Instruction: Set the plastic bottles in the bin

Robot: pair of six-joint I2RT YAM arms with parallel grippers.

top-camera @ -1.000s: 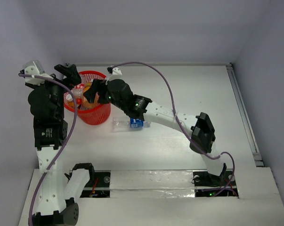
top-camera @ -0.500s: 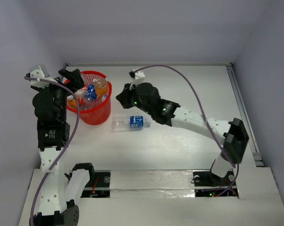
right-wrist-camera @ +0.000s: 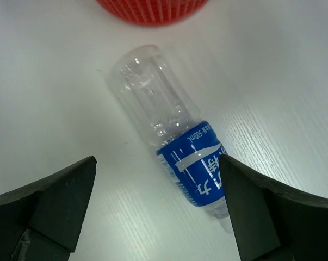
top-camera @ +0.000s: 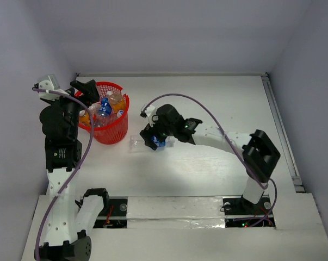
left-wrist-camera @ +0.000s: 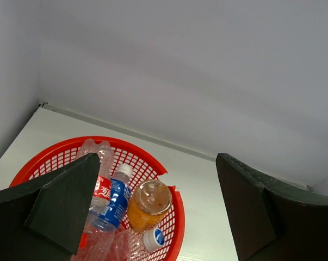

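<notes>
The red mesh bin stands at the table's back left and holds several plastic bottles. Among them are an orange-filled one, a blue-labelled one and a clear one with a red label. One clear bottle with a blue label lies on its side on the table just right of the bin. My right gripper hangs open over its labelled end, one finger on each side. My left gripper is open and holds nothing, above the bin's left rim.
The bin sits close to the left wall and the back wall. A metal rail runs along the table's right edge. A purple cable arcs over my right arm.
My right arm pulled back from over the bin and came down over the bottle on the table, its jaws now wide. An orange bottle now lies in the bin. The left arm barely moved.
</notes>
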